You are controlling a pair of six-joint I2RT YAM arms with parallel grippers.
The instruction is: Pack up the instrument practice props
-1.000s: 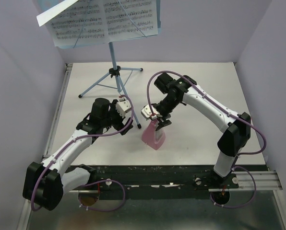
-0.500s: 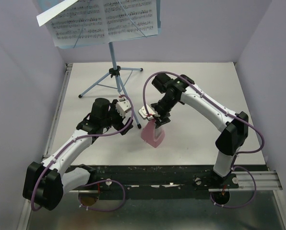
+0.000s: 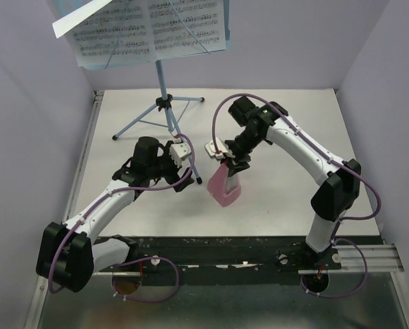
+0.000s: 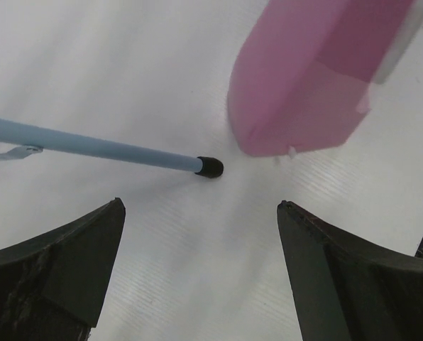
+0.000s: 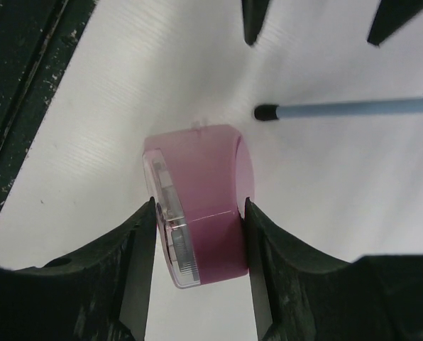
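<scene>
1. A white worktop (image 3: 294, 199) is enclosed by lilac walls.
2. Nearest, the small pink wedge-shaped metronome (image 3: 225, 186) is pinched by the right pincer (image 5: 199, 206). Its plastic is judged hard and slippery.
3. The left pincer (image 4: 201, 204) is spread beside it.
4. Farthest, the light-blue tripod music stand (image 3: 165, 82) seems top-heavy and is best taken by the pole.

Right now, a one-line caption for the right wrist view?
Right gripper clasps the pink metronome; a blue music stand leg lies beyond.

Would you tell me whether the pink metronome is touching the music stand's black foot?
Apart. The left wrist view shows a strip of bare white table between the metronome and the black foot of the stand's leg.
</scene>
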